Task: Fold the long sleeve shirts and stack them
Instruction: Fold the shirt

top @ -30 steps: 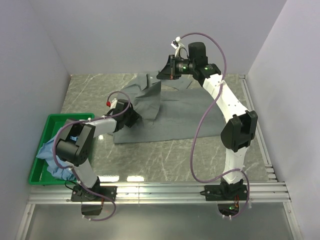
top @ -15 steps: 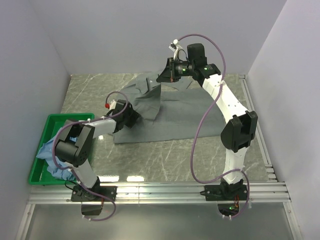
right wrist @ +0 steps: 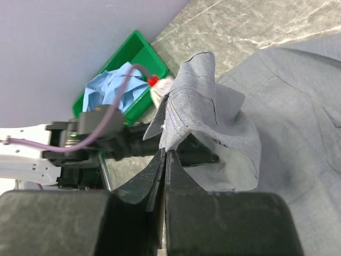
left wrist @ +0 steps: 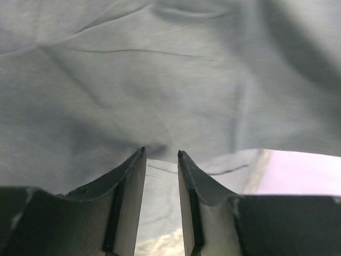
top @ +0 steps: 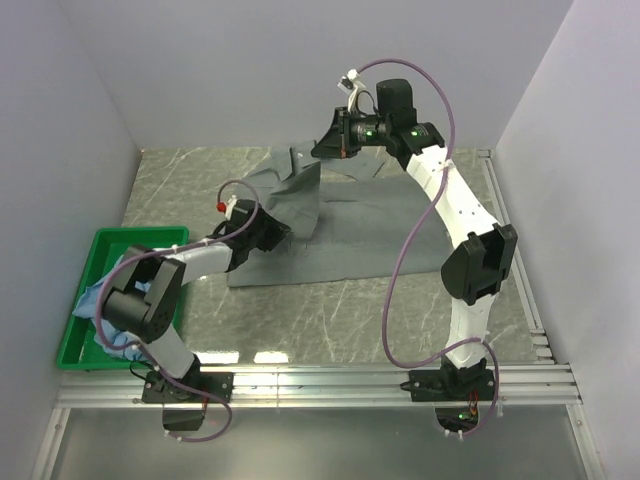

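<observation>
Lying in the green bin (top: 72,345) is the light blue shirt (top: 95,300).

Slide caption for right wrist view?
Right gripper pinches raised grey-green shirt fold; blue shirt in green bin.

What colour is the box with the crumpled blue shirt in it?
The bin is bright green. The top camera shows it best.

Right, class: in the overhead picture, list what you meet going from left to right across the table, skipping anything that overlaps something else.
The green bin → grey-green shirt → metal rails at the far right.
</observation>
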`<state>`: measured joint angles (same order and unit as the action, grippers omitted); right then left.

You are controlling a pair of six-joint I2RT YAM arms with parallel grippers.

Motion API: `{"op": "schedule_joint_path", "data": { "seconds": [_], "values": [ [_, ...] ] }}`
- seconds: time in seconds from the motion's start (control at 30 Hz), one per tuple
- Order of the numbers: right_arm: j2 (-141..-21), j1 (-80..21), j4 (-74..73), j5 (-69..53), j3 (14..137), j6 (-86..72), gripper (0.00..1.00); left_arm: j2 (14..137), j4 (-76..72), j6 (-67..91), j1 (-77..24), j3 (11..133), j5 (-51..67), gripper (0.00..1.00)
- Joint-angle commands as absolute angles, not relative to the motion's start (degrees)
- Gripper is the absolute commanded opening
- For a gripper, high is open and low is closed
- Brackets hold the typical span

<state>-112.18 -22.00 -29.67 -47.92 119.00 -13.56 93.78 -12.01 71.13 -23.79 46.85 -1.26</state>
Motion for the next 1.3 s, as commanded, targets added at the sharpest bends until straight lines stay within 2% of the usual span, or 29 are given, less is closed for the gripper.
{"op": "schedule_joint_path", "data": {
  "seconds": [0.0, 0.27, 0.5, 0.67, 0.83, 1.1, 1.27],
  "values": [
    [-110.3, -22.68, -29.18, -48.96, 121.29, -12.92, 0.0, 96.59, -14.94, 70.31, -23.99, 48.95, -0.53, 0.36],
    [-110.56, -23.38, -29.0, -49.75, 121.99, -13.27, 0.0, 101.69, -19.77, 72.42, -24.08, 50.01, -0.61, 0.35],
    [-109.87, -23.64, -32.43, -49.92, 121.65, -10.73, 0.0, 100.46, -22.32, 75.49, -24.08, 47.82, -5.62, 0.36],
    [-106.97, -23.64, -38.47, -46.33, 117.69, -4.24, 0.0, 97.74, -22.24, 77.08, -24.08, 45.62, -5.8, 0.43],
    [-105.03, -23.56, -46.31, -41.05, 114.97, 3.15, 0.0, 88.7, -18.99, 75.68, -24.08, 41.49, -5.46, 0.55],
    [-100.73, -23.55, -52.73, -30.51, 105.13, 6.5, 0.0, 69.36, -2.21, 70.76, -24.08, 34.19, -10.54, 0.62],
    [-96.16, -23.56, -51.6, -17.51, 94.34, 5.72, 0.0, 60.48, 6.32, 64.87, -24.08, 33.05, -16.69, 0.66]
  ]
}}
